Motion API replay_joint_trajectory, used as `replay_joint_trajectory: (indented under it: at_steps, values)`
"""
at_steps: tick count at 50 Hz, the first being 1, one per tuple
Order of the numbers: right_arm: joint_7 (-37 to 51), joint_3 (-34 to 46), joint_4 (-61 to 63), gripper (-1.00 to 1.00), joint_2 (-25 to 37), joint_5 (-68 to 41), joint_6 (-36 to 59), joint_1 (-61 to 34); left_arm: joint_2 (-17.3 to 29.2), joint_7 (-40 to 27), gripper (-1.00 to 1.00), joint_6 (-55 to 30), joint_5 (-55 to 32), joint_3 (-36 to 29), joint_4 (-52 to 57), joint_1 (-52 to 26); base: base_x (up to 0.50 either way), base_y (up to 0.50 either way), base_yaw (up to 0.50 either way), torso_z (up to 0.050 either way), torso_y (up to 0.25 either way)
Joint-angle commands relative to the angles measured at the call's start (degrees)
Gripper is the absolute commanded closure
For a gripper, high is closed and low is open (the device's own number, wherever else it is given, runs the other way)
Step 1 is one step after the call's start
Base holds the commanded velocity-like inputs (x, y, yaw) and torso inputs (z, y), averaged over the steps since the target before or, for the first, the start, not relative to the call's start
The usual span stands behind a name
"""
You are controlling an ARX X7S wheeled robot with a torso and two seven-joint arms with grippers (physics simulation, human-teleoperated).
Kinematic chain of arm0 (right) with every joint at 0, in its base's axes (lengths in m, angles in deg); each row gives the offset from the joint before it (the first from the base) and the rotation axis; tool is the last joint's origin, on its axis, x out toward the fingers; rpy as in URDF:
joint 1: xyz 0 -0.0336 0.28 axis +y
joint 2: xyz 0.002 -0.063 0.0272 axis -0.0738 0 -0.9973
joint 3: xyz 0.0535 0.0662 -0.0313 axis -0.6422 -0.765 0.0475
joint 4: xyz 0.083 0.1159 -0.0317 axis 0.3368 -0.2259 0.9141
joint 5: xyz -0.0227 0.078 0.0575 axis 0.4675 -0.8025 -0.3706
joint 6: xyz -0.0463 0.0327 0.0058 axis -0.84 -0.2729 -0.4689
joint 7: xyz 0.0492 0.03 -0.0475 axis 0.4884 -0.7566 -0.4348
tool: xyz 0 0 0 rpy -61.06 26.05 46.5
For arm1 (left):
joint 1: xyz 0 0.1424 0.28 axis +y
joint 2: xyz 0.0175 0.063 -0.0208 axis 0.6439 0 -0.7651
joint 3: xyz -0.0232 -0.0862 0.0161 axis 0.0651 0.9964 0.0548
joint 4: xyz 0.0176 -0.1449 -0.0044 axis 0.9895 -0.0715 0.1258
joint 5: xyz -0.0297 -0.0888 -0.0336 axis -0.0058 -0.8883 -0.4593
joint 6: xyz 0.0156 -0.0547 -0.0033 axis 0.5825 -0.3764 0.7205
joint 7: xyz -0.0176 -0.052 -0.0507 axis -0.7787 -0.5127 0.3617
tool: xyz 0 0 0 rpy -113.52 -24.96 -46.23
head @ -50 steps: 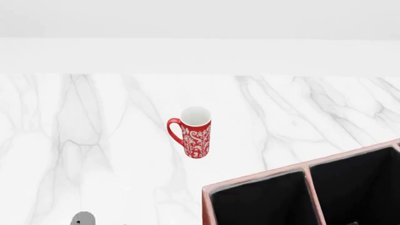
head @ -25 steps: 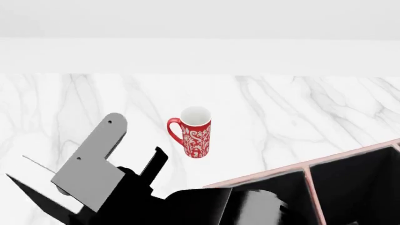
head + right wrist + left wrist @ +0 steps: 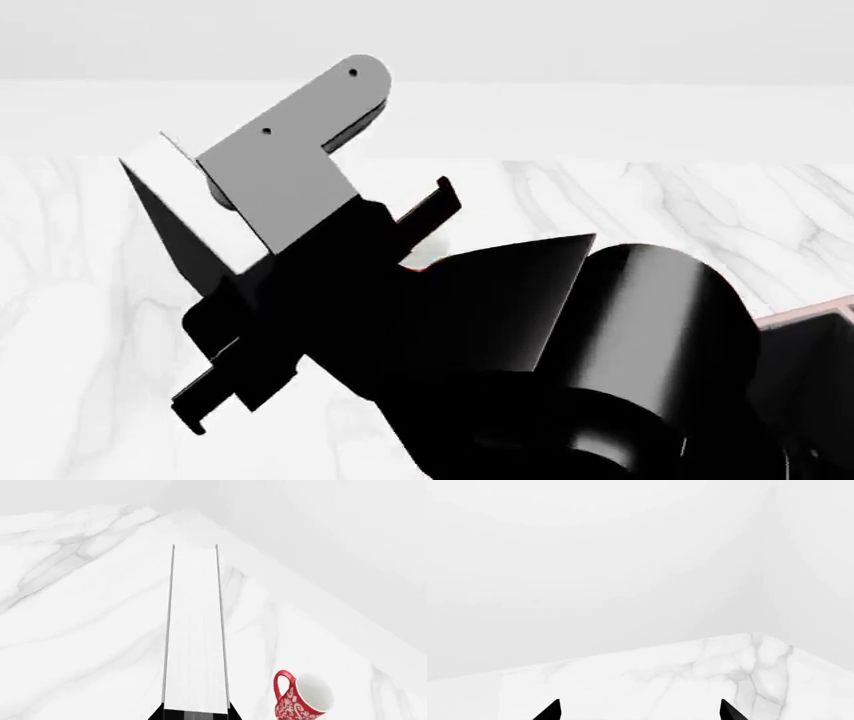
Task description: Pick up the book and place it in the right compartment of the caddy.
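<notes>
Book (image 3: 193,630) pages are showing white in the right wrist view, a long strip edged by two thin dark cover lines and running straight away from the camera. The right gripper (image 3: 197,714) is clamping it at the near end, one black finger pressing on each cover, so the book's long axis is pointing directly out from the claw. It is hanging clear above the marble table (image 3: 80,605), touching nothing else. A red-and-white mug (image 3: 303,699) is standing upright on the table off to one side of the book, apart from it.

In the head view the right arm is filling most of the picture, rising from the lower right with its grey bracket uppermost. The book is sticking out past that bracket toward the upper left, white edge and black cover both showing, tilted well off level. Only a sliver of the caddy (image 3: 807,318) is peeking out at the right edge, a pale pinkish rim; the arm is hiding its left compartment, but part of the right one's dark inside is showing. So the target is lying to the right of and below the held book, and I am judging that the coming move is calling for a swing that way, with the book turned to drop in end-first.

In the left wrist view the left gripper (image 3: 637,714) is showing two black fingertips spread wide with nothing between them, facing bare marble and white wall.
</notes>
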Motion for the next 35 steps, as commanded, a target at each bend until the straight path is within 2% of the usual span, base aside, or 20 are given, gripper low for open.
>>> replay_joint_trajectory:
  at_steps: [1,11,24,35]
  values:
    - [5.1,-8.1,-9.0,1.00,1.7,2.9,-0.2,-5.0,0.2,-0.3,-1.00,0.0,-0.3,-0.2,0.0,0.1,0.00,0.00,0.00,0.000,0.000]
    - [5.5,-10.9,-20.9,1.00,5.1,8.7,-5.7,-7.4,0.4,-0.6,-1.00,0.0,-0.2,-0.5,0.0,0.1,0.00,0.00,0.00,0.000,0.001]
    - [3.6,-9.3,-24.5,1.00,10.4,13.4,-9.3,-7.3,0.5,-0.8,-1.00,0.3,0.4,-1.4,-0.3,-0.1,0.00,0.00,0.00,0.000,0.002]
    - [5.4,-11.6,-29.0,1.00,15.0,16.9,-13.5,-5.4,0.6,-0.9,-1.00,0.4,0.5,-1.6,-0.3,0.2,0.00,0.00,0.00,0.000,0.002]
